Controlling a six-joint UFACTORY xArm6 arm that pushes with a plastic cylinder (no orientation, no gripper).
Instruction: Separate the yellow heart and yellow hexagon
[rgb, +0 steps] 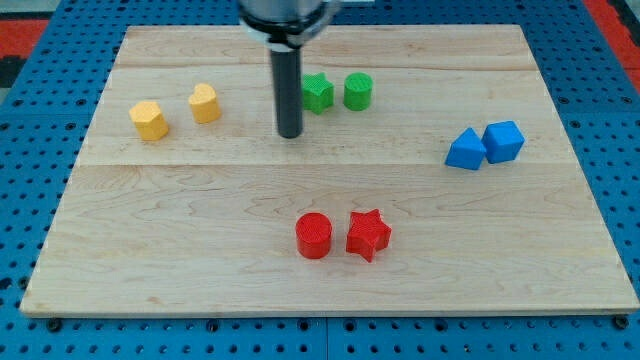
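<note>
My tip (290, 134) is sitting mid-tabletop (180, 250), just left of the green star (317, 92). No fingers here, just a rod. The yellow heart (205, 103) and yellow hexagon (149, 119) are lying near each other on the view's left, so I'm thinking slide between them and nudge one away.

My tip (290, 134) sits on the wooden board (200, 250), yellow heart block (205, 103) and yellow hexagon block (149, 120) off to its left, green star block (318, 93) just right.
</note>
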